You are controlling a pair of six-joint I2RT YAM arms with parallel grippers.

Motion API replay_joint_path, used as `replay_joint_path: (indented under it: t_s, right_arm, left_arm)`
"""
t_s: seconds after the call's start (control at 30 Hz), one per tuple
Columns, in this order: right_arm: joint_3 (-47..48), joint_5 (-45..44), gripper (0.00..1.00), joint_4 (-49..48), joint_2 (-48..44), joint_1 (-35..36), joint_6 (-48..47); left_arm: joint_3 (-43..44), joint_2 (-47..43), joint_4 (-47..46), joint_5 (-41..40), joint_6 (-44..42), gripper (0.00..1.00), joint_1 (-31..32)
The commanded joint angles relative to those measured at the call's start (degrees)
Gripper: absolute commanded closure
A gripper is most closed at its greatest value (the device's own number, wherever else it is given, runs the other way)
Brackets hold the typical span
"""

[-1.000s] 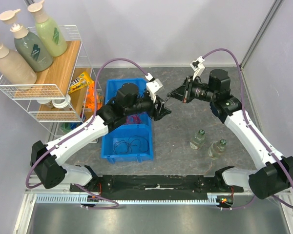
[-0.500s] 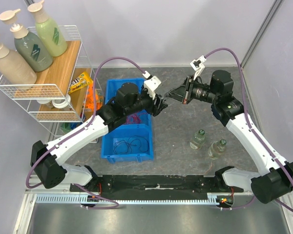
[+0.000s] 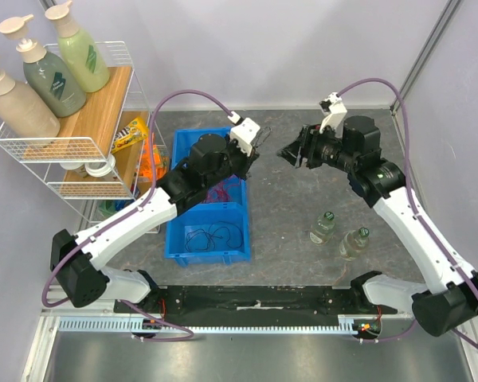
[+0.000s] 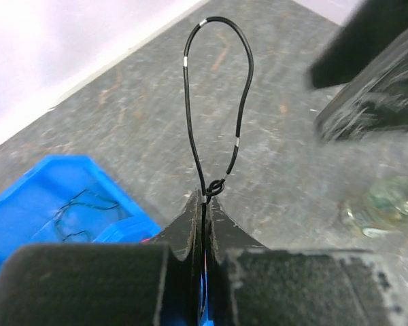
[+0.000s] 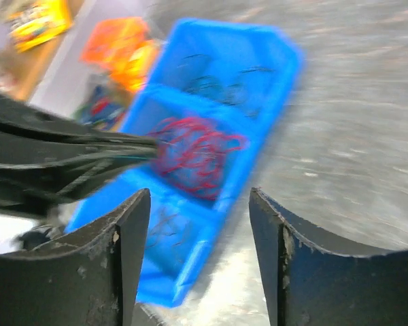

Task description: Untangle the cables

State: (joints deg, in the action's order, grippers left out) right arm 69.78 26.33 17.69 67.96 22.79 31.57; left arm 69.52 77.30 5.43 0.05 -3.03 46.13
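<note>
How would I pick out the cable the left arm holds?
Start at the blue bin; the left end effector is beside its far right corner. It pinches one black loop, knotted at its base; the red tangle and other strands lie in the bin.

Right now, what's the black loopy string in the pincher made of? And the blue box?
The black cable looks like thin wire in a smooth plastic coat: it holds a springy loop above the shut left gripper. Its core is hidden. The blue bin looks like hard, slightly glossy molded plastic, with stiff straight walls.
</note>
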Motion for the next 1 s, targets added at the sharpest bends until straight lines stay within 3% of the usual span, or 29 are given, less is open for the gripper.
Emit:
replay_joint_path:
  t_s: [0.0, 0.1, 0.3, 0.57, 0.8, 0.97]
  right_arm:
    - [5.37, -31.19, 0.23, 14.02, -6.08, -0.02, -9.86]
    - [4.23, -38.18, 0.12, 15.35, -9.33, -0.11, -12.23]
    - [-2.62, -34.78, 0.12, 15.97, -12.77, -0.02, -11.98]
    - [-7.11, -31.60, 0.13, 15.97, -15.23, -0.02, -9.34]
    - [-6.85, -32.83, 0.13, 16.23, -15.85, -0.11, -10.48]
    - [-7.72, -32.22, 0.13, 16.15, -15.67, -0.20, -10.39]
  left_arm:
    - [3.69, 1.19, -1.13, -11.29, -0.67, 0.98, -1.56]
    - [5.62, 2.94, -0.51, -13.67, 4.14, 0.98, -4.37]
    - [11.07, 9.26, -0.33, -13.15, 11.73, 0.98, -12.46]
    - [21.79, 22.62, 4.84, -16.30, 8.74, 0.98, -17.39]
    - [21.27, 29.39, 5.64, -19.57, -1.09, 0.98, -17.48]
    - [25.48, 37.03, 15.55, -22.46, -4.79, 0.99, -17.56]
